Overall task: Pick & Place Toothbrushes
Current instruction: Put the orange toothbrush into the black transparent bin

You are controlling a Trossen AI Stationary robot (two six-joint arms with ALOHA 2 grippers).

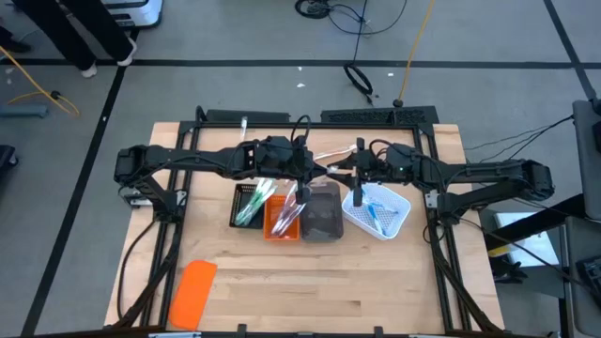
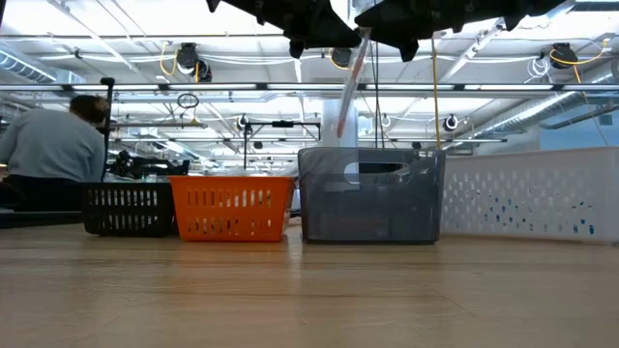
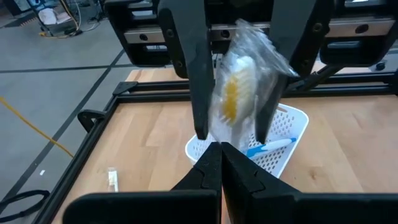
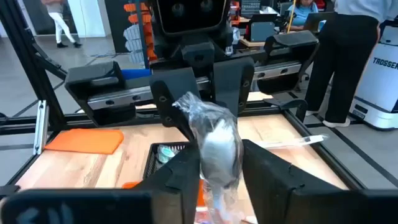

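At centre frame, we see our left tool point(image 1: 302, 184) gripping and right tool point(image 1: 349, 176) closing on one wrapped toothbrush point(image 1: 331, 158) above the grey tray point(image 1: 322, 214).

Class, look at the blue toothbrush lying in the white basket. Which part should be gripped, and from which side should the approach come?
Grip the blue toothbrush across the middle of its thin handle, coming straight down from above. It lies roughly flat inside the white basket, whose raised walls block any approach from the side, and the narrow handle fits between two fingers.
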